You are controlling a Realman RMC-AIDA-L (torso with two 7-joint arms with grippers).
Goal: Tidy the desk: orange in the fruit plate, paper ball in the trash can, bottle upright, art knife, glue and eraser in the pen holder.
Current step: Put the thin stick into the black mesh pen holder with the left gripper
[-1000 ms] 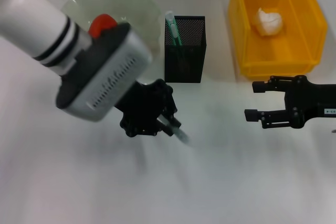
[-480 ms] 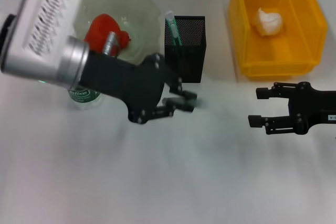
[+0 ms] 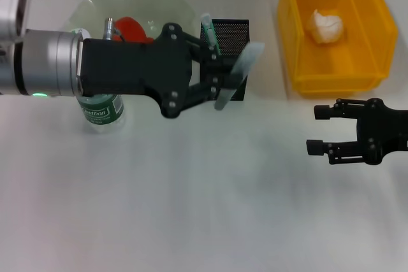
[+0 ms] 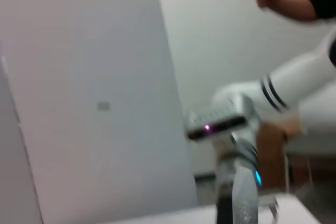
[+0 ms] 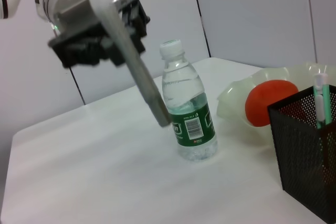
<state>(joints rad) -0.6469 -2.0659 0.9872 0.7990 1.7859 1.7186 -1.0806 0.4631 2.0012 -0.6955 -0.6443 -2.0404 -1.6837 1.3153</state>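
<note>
**A:** Left gripper (image 3: 224,81) is up off the counter (image 3: 204,208), right in front of the pen holder (image 3: 234,36), fingers clamped on the glue (image 3: 239,74). You can see the grey stick slanting out of the grip, its upper end past the right side of the black mesh box.

**B:** And from the right wrist view that same stick (image 5: 134,72) hangs diagonally out of the left gripper (image 5: 113,40), its lower tip crossing in front of the bottle (image 5: 188,114). Whether it touches the bottle, I cannot tell.

**A:** The bottle (image 3: 102,109) is standing upright, white cap on top, green label showing, just in front of the fruit plate (image 3: 172,4).

**B:** Orange (image 3: 131,28) sits in that pale green plate, partly hidden behind the left arm. Clear view of it from the right wrist (image 5: 268,100), tucked against the wavy rim (image 5: 236,98).

**A:** Art knife (image 3: 210,35) is standing in the pen holder, mint-green with the white end poking above the mesh. The right wrist view shows it (image 5: 321,100) inside the box (image 5: 304,156) too.

**B:** Over on the far right, the paper ball (image 3: 326,26) lies in the yellow trash can (image 3: 331,81).

**A:** Right gripper (image 3: 320,130) hovers low over the counter in front of the trash can, fingers spread apart, holding nothing.

**B:** Eraser? Can't spot it in any view.
</note>
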